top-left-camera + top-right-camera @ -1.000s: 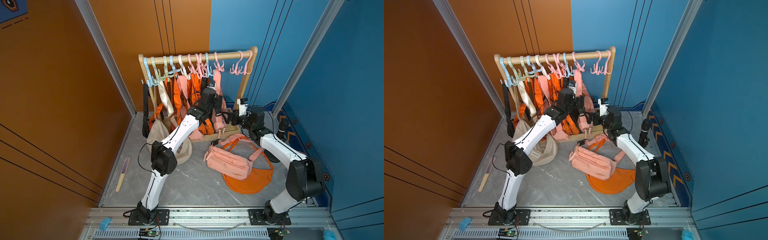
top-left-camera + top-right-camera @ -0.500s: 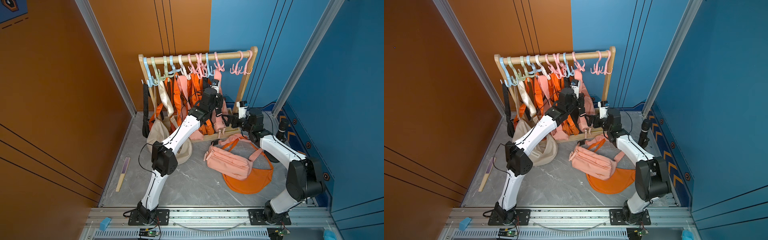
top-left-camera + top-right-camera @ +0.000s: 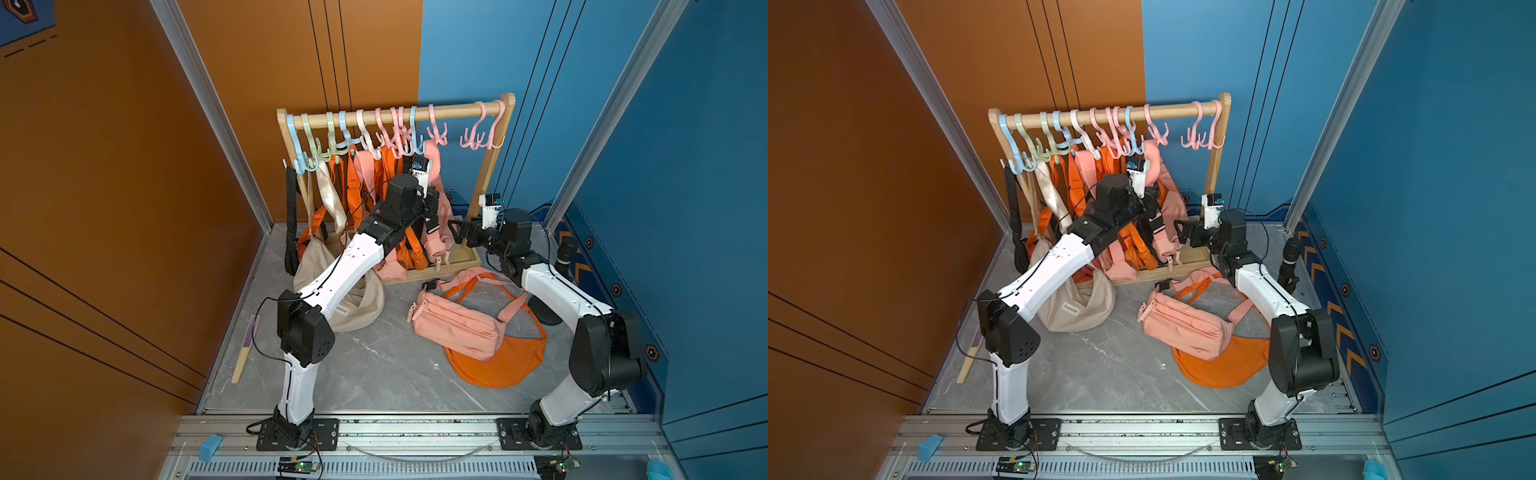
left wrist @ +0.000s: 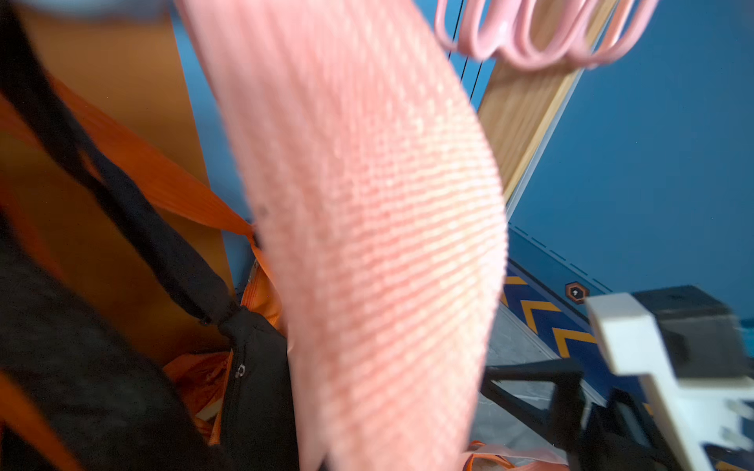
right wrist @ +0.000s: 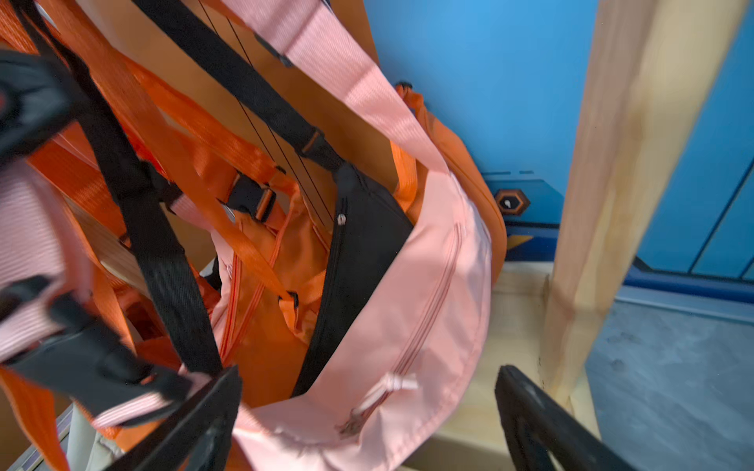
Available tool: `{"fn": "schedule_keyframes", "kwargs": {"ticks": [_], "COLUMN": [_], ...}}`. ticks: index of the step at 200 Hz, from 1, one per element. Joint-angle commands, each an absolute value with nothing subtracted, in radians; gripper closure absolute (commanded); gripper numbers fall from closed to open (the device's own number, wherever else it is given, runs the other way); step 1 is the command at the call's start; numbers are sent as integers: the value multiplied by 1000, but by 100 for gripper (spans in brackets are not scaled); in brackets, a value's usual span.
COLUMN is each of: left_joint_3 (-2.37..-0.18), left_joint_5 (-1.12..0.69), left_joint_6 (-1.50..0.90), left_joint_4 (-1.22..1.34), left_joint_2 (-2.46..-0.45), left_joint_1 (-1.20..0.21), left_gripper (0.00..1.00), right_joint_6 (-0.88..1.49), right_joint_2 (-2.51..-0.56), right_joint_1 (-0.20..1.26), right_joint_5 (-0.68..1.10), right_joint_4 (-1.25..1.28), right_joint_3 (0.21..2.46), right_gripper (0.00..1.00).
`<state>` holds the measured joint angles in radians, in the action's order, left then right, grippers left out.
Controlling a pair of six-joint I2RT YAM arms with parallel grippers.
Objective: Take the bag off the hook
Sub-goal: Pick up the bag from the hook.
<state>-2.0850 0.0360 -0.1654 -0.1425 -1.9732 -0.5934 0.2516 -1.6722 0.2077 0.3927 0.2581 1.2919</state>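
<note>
Left gripper [image 3: 432, 208] is pressed together on the pink strap [image 4: 367, 204] of the pink bag [image 5: 428, 293], which hangs from a pink hook [image 3: 436, 133] on the wooden rail [image 3: 457, 109]. We see the right gripper [image 3: 455, 235] spread wide just beside that bag. On the grey marbled floor [image 3: 374, 365] lie a pink pouch [image 3: 457, 328] and an orange bag [image 3: 498, 365]. An orange wall [image 3: 104, 208] meets a blue wall [image 3: 706, 166] behind the rail.
</note>
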Motion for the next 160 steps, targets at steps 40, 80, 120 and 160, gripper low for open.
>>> {"fn": "schedule_keyframes", "kwargs": {"ticks": [40, 80, 120, 160], "left_joint_3": [-2102, -2055, -2028, -2045], "left_joint_5": [-194, -277, -321, -353], "left_joint_6": [-172, -191, -216, -230], "left_joint_4": [-305, -339, -341, -350], "left_joint_2": [-1829, -1760, -1714, -1708], "left_joint_1": [-545, -497, -439, -405], "left_gripper": [100, 100, 100, 100], "right_joint_6": [236, 206, 154, 109], "right_joint_2": [-1833, -1924, -1958, -1950], "right_joint_1": [236, 250, 257, 256], "right_joint_5": [436, 439, 433, 420], "right_joint_4": [227, 164, 119, 74], "right_joint_3": [1540, 1678, 1734, 1764], "right_gripper": [1, 1, 0, 0]}}
